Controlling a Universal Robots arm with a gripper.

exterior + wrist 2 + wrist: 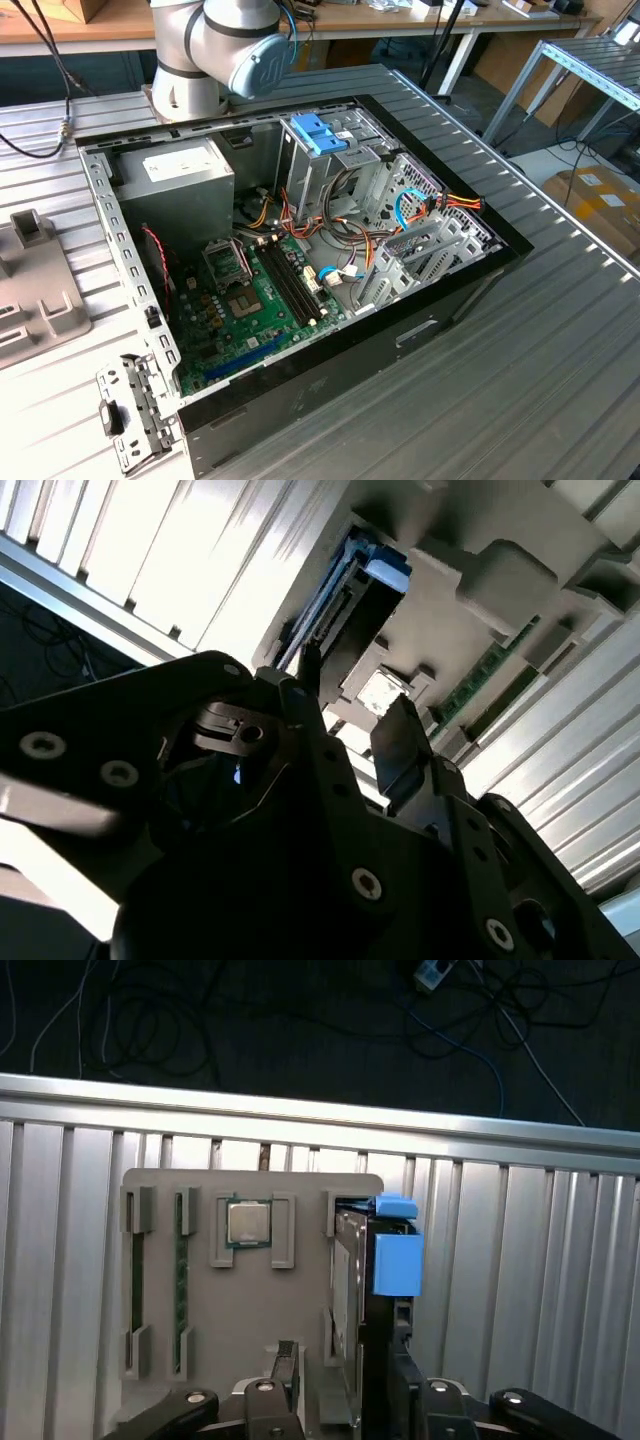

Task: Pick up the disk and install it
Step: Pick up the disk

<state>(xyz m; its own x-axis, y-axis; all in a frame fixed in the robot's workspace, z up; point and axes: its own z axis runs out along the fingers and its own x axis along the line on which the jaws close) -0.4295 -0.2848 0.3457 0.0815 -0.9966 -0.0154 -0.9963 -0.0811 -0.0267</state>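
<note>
Black two-finger gripper [340, 1360] hangs open above the grey plastic parts holder [250, 1310], gripping nothing, its fingers spread to either side of the flat silver-metal disk with blue side rails [347, 1280]. The disk stands on edge in a holder slot, probably so that its flat faces can be clamped.

This is a robotics lab or workshop: a robot arm [225, 50] stands on a ribbed aluminium table [560, 370] that carries an open PC case [330, 375] with its motherboard [250, 310] bare. In the exterior view, wooden benches [400, 18], a metal frame [590, 65] and cardboard boxes [600, 205] stand around it. The first wrist view shows a grey parts tray [250, 1310] on the table and loose cables [150, 1030] on the dark floor beyond its edge.
</note>
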